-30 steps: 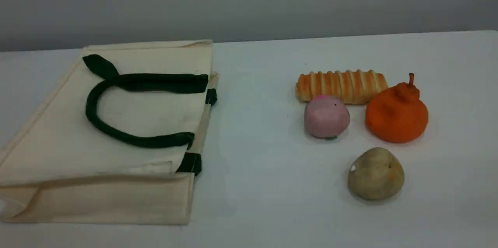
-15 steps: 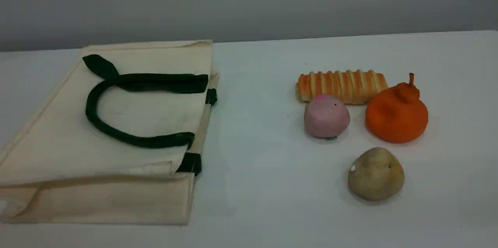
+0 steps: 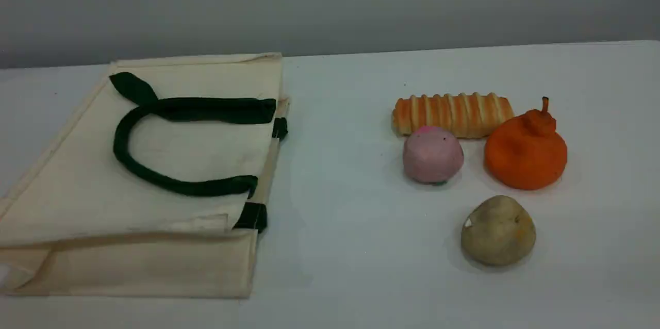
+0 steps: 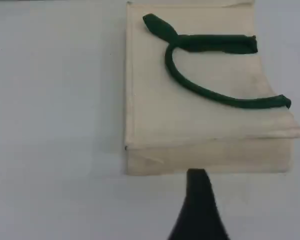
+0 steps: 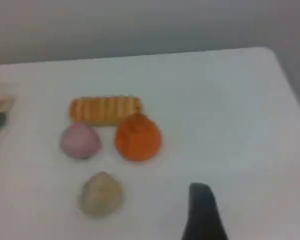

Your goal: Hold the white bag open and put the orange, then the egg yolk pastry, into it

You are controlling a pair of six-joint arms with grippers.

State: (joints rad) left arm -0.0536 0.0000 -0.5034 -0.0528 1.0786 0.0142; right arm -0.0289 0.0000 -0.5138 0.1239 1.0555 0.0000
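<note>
Ahead of the left hand, whose fingertip looks like matt black plastic, the white bag is coarse, matt woven cloth with a dull green webbing strap. The counter is smooth, matt white. Ahead of the right hand, the orange has dimpled, matt skin. The egg yolk pastry is dull and mottled. The bread roll has a ridged, faintly glossy crust.

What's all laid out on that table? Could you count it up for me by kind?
Bags: 1, the white bag
Fruit: 1, the orange
Baked goods: 2, the striped bread roll and the egg yolk pastry
Balls: 1, the pink ball
Total: 5
</note>
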